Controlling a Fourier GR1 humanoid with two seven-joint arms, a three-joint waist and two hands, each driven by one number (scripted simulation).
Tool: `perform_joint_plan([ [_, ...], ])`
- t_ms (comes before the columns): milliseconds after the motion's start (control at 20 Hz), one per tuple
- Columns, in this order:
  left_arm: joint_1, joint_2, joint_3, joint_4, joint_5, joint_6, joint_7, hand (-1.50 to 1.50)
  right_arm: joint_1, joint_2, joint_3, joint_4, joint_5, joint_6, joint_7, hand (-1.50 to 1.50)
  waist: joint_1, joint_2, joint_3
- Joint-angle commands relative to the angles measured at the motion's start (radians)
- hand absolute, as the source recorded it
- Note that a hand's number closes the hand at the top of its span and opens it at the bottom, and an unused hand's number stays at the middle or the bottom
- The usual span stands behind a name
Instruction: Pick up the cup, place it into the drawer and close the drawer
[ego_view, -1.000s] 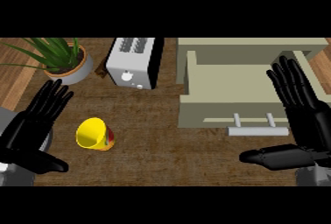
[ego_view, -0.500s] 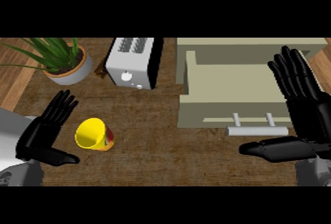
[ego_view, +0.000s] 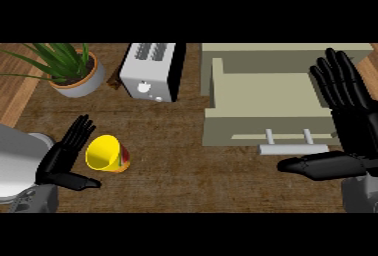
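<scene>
A yellow cup (ego_view: 107, 154) stands upright on the brown counter at lower left, its mouth facing up. My left hand (ego_view: 65, 156) is open just left of the cup, fingers straight, thumb out below it, not touching that I can see. The beige drawer (ego_view: 266, 105) stands pulled open at upper right, its inside bare, its handle (ego_view: 293, 148) on the front. My right hand (ego_view: 347, 125) is open at the right edge, fingers up over the drawer's right side, thumb pointing left below the handle.
A white toaster (ego_view: 151, 71) stands at top centre. A potted green plant (ego_view: 72, 72) sits at upper left. A wooden floor strip shows along the left edge beyond the counter.
My left hand has drawn in and down toward the cup, now close beside it. The right hand has barely shifted. The cup and drawer have not moved.
</scene>
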Motion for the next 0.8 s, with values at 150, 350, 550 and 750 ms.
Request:
perform_joint_plan([
  [150,-0.160,0.022,0.011,0.378,-0.096,0.033,-0.256,-1.50,-0.019,0.004,-0.012,0.016,0.010,-0.002,-0.014,-1.50,-0.008,0.003,-0.001],
  [350,-0.165,0.039,0.021,0.431,-0.091,0.017,-0.312,-1.50,-0.071,-0.031,-0.051,0.049,-0.042,0.033,0.008,-1.50,-0.008,0.004,-0.001],
  [550,-0.191,-0.006,0.007,0.483,-0.113,0.056,-0.360,-1.50,-0.064,-0.019,-0.023,-0.005,-0.038,0.019,0.060,-1.50,-0.021,0.008,-0.003],
  [750,-0.180,-0.017,-0.006,0.509,-0.136,0.082,-0.429,-1.50,-0.069,-0.011,-0.033,0.051,-0.022,0.015,0.008,-1.50,-0.016,0.009,-0.003],
])
